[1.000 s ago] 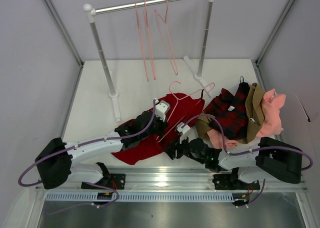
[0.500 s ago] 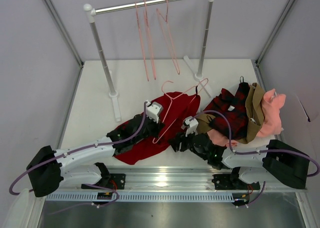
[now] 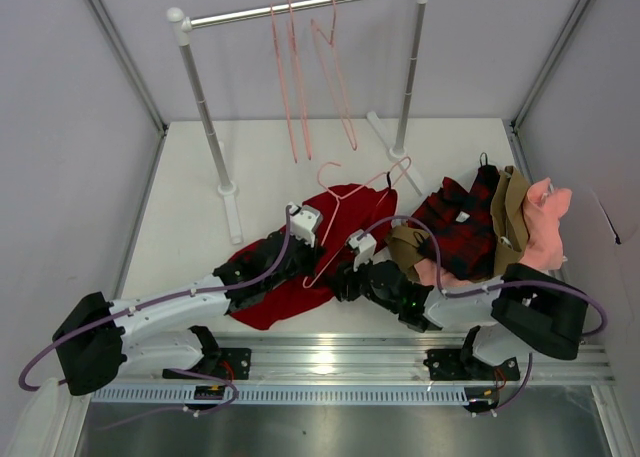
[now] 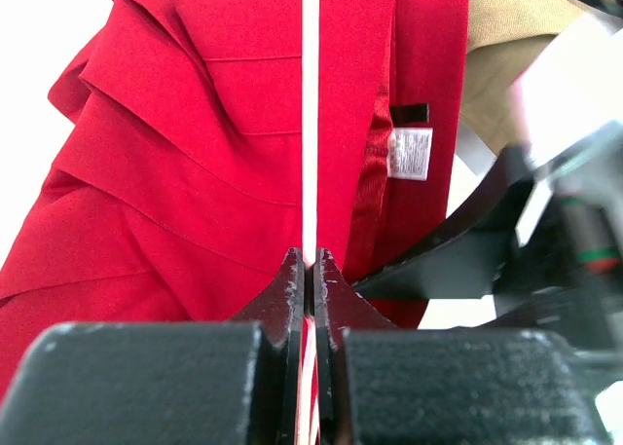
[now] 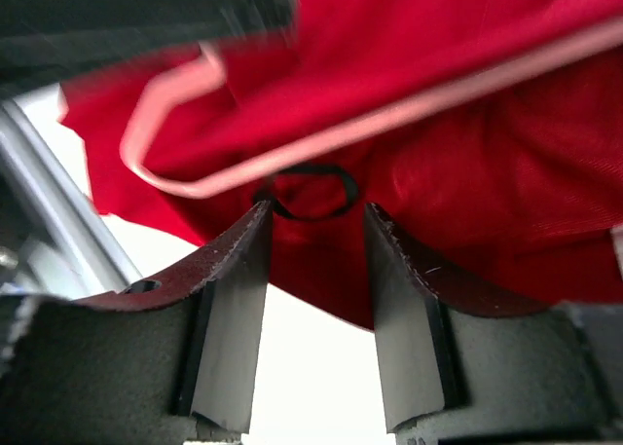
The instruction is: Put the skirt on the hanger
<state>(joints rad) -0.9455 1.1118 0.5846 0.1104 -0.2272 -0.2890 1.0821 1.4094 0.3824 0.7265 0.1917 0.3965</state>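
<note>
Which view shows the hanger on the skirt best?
Top external: nearly the whole hanger shows, from hook to arms, lying across the skirt. Left wrist gives only a straight stretch of wire pinched in the left tool. Right wrist gives one bent corner and part of a bar, blurred.

- Rack [image 3: 300, 7] stands at the back of the white bench [image 3: 190, 217]
- Three pink hangers [image 3: 293, 87] hang on its rail
- Plaid garment [image 3: 458, 232], tan garment [image 3: 514, 215] and pink garment [image 3: 548, 232] heaped at the right

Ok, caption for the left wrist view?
Left gripper shut on the thin salmon-pink wire hanger, held over the pleated deep-red cloth skirt with its white care label showing.
</note>
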